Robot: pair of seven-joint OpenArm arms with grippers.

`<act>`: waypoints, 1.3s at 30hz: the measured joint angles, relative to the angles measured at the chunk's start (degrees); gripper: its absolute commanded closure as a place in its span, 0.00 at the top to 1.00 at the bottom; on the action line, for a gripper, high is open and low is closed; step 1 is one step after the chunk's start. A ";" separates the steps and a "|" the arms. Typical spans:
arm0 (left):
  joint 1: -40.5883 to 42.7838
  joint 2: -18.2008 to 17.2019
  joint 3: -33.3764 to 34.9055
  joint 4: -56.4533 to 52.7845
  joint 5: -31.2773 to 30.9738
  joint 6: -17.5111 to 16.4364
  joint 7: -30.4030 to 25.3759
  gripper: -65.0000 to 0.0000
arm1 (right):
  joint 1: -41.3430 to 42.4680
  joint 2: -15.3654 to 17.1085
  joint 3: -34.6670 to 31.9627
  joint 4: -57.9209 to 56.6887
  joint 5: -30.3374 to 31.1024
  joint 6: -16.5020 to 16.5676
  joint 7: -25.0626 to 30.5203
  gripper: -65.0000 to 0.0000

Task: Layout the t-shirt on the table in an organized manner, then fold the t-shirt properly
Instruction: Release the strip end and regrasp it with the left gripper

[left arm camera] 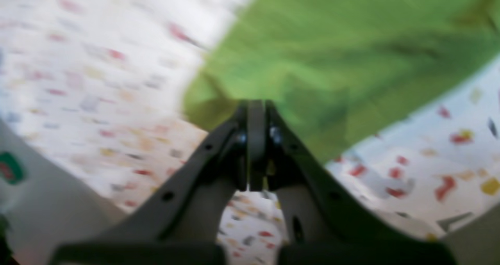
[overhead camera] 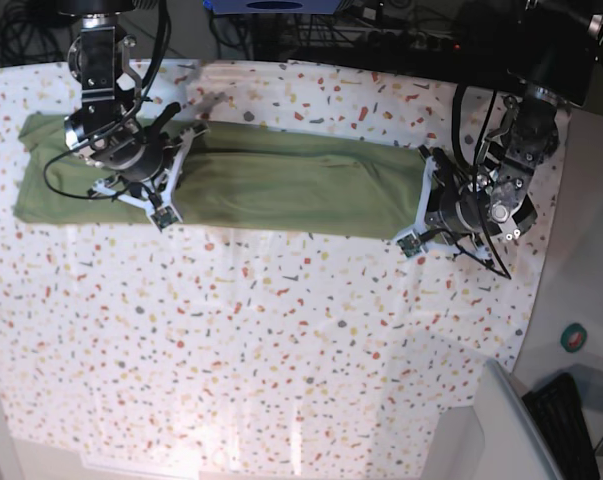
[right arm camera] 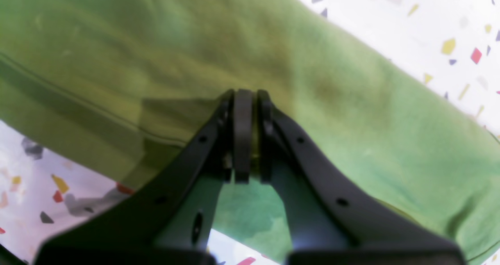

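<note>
The right hand [right arm camera: 245, 101] is clamped on the t-shirt [overhead camera: 271, 180], and the left hand is moving over its other end.

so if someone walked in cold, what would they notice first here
The long green t-shirt stands out first: it lies as a folded band across the far part of the speckled table in the base view. Next come the two arms, one at each end of it. The right gripper is shut on the cloth, and the left gripper is shut at the shirt's other end, though the blurred wrist view does not show whether it has caught the cloth.
</note>
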 measured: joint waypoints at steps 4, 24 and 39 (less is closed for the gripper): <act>0.48 0.92 -0.59 0.09 0.44 0.26 -1.01 0.00 | 0.00 0.00 0.00 -0.02 -0.02 0.00 0.00 0.06; 4.68 2.10 -9.99 -0.66 -0.02 0.24 -11.26 0.00 | 0.00 0.00 0.00 -0.22 -0.11 0.00 0.00 0.06; 11.89 5.77 -37.24 -6.75 -22.25 0.28 -11.17 0.94 | 0.04 0.02 0.00 -0.13 -0.02 0.02 0.02 0.06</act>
